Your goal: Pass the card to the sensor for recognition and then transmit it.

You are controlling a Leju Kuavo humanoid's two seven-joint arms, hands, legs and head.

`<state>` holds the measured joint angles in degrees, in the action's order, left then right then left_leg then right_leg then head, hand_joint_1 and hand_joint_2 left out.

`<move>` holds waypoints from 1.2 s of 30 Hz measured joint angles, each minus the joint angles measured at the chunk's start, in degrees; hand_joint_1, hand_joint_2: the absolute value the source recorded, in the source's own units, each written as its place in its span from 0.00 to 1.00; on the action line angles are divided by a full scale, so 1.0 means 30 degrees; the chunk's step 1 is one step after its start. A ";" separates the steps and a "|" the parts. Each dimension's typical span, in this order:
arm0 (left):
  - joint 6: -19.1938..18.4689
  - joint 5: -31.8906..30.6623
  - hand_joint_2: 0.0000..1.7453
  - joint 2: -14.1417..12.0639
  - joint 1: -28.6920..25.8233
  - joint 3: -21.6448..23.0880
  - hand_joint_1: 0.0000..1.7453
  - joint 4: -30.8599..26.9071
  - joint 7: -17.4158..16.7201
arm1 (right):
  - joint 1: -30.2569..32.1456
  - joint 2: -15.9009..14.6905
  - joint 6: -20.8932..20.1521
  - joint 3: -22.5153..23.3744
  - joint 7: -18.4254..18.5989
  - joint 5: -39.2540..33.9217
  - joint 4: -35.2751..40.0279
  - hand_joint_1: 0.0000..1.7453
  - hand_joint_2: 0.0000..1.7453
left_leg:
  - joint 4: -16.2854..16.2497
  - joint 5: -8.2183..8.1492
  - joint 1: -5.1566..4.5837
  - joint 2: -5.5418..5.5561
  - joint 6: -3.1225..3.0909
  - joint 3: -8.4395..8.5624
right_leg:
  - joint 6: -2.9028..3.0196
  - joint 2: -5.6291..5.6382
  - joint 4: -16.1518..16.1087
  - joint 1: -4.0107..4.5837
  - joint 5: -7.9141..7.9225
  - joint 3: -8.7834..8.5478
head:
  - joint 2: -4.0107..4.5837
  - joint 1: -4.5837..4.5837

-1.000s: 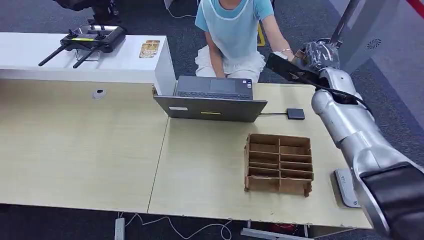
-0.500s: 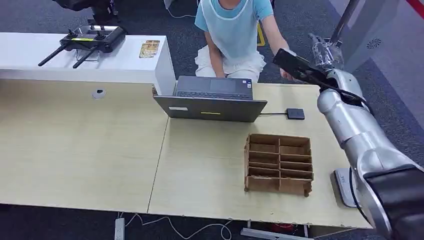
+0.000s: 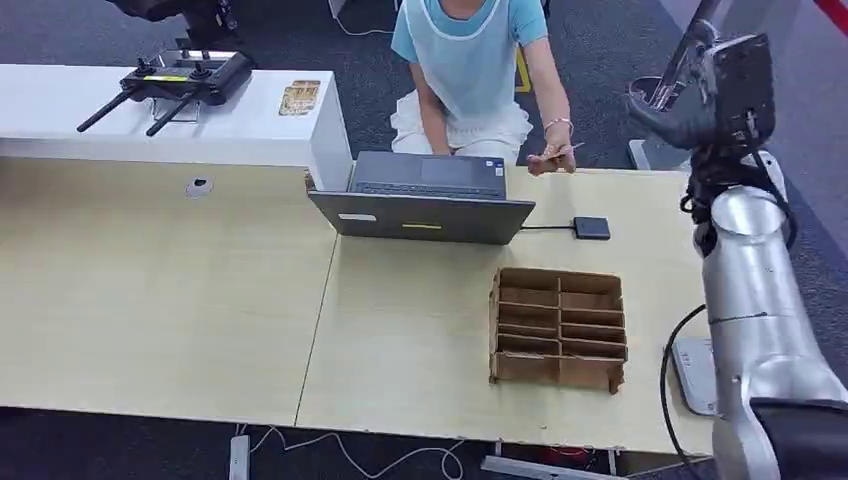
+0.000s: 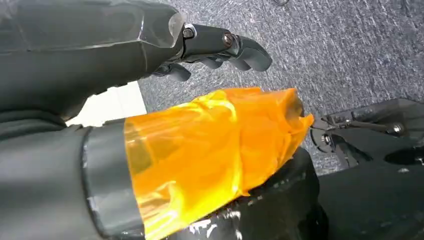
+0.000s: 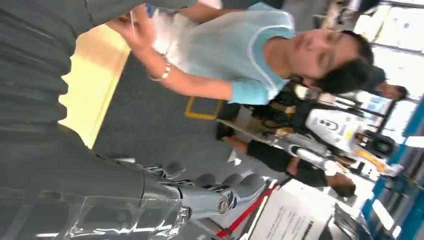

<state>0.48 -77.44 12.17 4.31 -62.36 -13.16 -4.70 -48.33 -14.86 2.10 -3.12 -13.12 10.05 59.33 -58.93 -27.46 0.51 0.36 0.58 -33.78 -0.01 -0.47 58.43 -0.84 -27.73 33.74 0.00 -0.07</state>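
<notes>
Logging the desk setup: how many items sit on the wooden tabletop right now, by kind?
Laptop: 1
Black sensor pad: 1
Cardboard divider tray: 1
Grey device at the table's right edge: 1
Total: 4
The card is not on the table; a person's hand holds it.

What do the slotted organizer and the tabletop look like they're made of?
The slotted organizer looks like brown corrugated cardboard, matte, with thin dividers and rough cut edges. The tabletop appears to be pale wood-grain laminate, smooth with a low sheen; solid wood can't be ruled out.
</notes>
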 joint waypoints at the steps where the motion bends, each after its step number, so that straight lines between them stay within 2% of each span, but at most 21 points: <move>1: 0.0030 0.0052 0.00 0.0000 0.0003 0.0000 0.00 0.0000 0.0000 | 0.0452 -0.0131 -0.0153 0.0342 -0.0102 -0.0444 0.0649 0.00 1.00 | 0.0000 0.0000 0.0000 0.0002 0.0000 0.0000 | 0.0000 0.0000 -0.0003 0.0000 0.0000 -0.0001 | -0.0007 -0.0022; 9: 0.0438 0.0606 0.00 0.0007 -0.0029 -0.0029 0.00 0.0000 0.0044 | 0.5655 -0.0510 0.0117 0.3067 -0.1260 -0.2396 0.6411 0.00 1.00 | 0.0005 -0.0011 0.0001 0.0012 0.0000 0.0001 | 0.0000 -0.0009 -0.0009 0.0001 -0.0008 -0.0006 | -0.0007 -0.0007; 12: 0.0561 0.0831 0.00 0.0007 -0.0038 -0.0138 0.00 0.0000 0.0044 | 0.7991 -0.0502 -0.0318 0.3873 -0.1725 -0.3215 0.8364 0.00 1.00 | 0.0010 -0.0018 0.0003 0.0030 -0.0008 -0.0003 | 0.0004 -0.0021 -0.0009 0.0004 -0.0021 -0.0009 | -0.0007 -0.0008; 15: 0.0678 0.1138 0.00 0.0022 -0.0058 -0.0394 0.00 0.0000 0.0044 | 1.0536 -0.0400 -0.0786 0.4626 -0.2529 -0.3954 1.0301 0.00 1.00 | 0.0018 -0.0025 0.0005 0.0050 0.0000 -0.0005 | 0.0007 -0.0036 -0.0009 0.0005 -0.0033 -0.0009 | -0.0007 -0.0022; 19: 0.0933 0.1436 0.00 0.0073 -0.0071 -0.0685 0.00 0.0000 0.0029 | 1.3708 0.0074 -0.0859 0.5492 -0.3548 -0.3639 1.2735 0.00 1.00 | 0.0024 -0.0042 0.0005 0.0056 0.0023 -0.0003 | 0.0017 -0.0051 -0.0010 0.0006 -0.0054 -0.0007 | 0.0000 -0.0022; 20: 0.1043 0.1443 0.00 0.0102 -0.0067 -0.0794 0.00 0.0000 -0.0154 | 1.4677 0.0327 -0.0837 0.5665 -0.3859 -0.3337 1.3478 0.00 0.00 | 0.0026 -0.0048 0.0009 0.0059 0.0019 0.0004 | 0.0025 -0.0052 -0.0011 0.0011 -0.0069 -0.0018 | -0.0007 -0.0007; 23: 0.1115 0.1493 0.00 0.0168 -0.0096 -0.0983 0.00 0.0000 -0.0517 | 1.7220 0.1222 -0.0750 0.5739 -0.4473 -0.2291 1.5395 0.00 0.00 | 0.0032 -0.0066 0.0015 0.0055 0.0042 0.0004 | 0.0044 -0.0052 -0.0007 0.0017 -0.0085 -0.0019 | 0.0000 -0.0007; 25: 0.1239 0.1893 0.00 0.0219 -0.0090 -0.1157 0.00 0.0000 -0.0292 | 1.8563 0.1762 -0.0533 0.5660 -0.4734 -0.1392 1.6423 0.00 0.00 | 0.0033 -0.0068 0.0019 0.0054 0.0044 0.0006 | 0.0045 -0.0052 -0.0007 0.0020 -0.0089 -0.0019 | -0.0007 -0.0007; 27: 0.1341 0.2267 0.00 0.0306 -0.0078 -0.1414 0.00 0.0000 0.0110 | 1.9868 0.2355 0.0485 0.5381 -0.4925 0.0241 1.7237 0.00 0.00 | 0.0035 -0.0069 0.0021 0.0054 0.0046 0.0012 | 0.0031 -0.0049 -0.0008 0.0022 -0.0104 -0.0022 | -0.0007 -0.0007; 31: 0.1450 0.2390 0.00 0.0321 -0.0066 -0.1661 0.00 0.0000 0.0270 | 2.1829 0.3242 0.4854 0.4016 -0.4577 0.6306 1.8109 0.00 0.00 | 0.0041 -0.0081 0.0025 0.0029 0.0066 0.0020 | 0.0037 -0.0031 -0.0004 0.0025 -0.0108 -0.0024 | -0.0007 -0.0007; 34: 0.1479 0.2310 0.00 0.0277 -0.0042 -0.1668 0.00 0.0000 0.0342 | 2.2694 0.3388 0.8480 0.2479 -0.3238 1.0731 1.8145 0.00 0.00 | 0.0041 -0.0081 0.0024 0.0004 0.0066 0.0034 | 0.0038 -0.0007 -0.0005 0.0024 -0.0108 -0.0030 | 0.0000 -0.0007; 36: 0.1472 0.2245 0.00 0.0262 -0.0041 -0.1668 0.00 0.0000 0.0342 | 2.3132 0.3374 1.0443 0.1669 -0.1870 1.3516 1.8131 0.00 0.00 | 0.0041 -0.0081 0.0024 0.0002 0.0067 0.0040 | 0.0037 -0.0008 -0.0006 0.0023 -0.0108 -0.0039 | 0.0000 -0.0007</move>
<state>4.90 -70.70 12.96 4.19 -67.36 -13.16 -3.67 21.06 -4.74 33.43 1.89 -18.73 50.59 113.72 -58.81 -27.71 0.58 0.36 0.78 -33.66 0.10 -0.49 58.41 -0.77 -28.05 33.63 0.00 -0.09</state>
